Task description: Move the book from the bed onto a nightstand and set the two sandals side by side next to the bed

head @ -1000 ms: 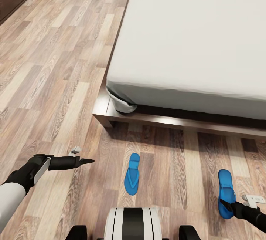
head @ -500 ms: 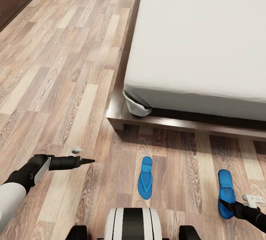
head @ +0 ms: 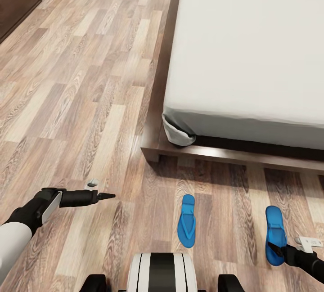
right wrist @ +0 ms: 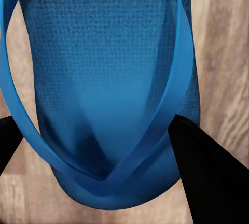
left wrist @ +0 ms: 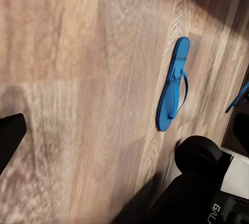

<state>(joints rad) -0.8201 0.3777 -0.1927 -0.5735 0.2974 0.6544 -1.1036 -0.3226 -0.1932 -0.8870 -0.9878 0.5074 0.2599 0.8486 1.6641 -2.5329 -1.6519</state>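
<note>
Your right gripper (head: 280,250) pinches a sandal (head: 275,234); left fingers (head: 104,196) look spread wide open. Swing wide and it lands far from its mate (head: 186,226) near the bed (head: 252,49).

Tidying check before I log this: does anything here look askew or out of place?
The two bright blue flat sandals are split up: one lies alone on the wood-plank floor, the other is in the right gripper, a wide gap between them.
</note>
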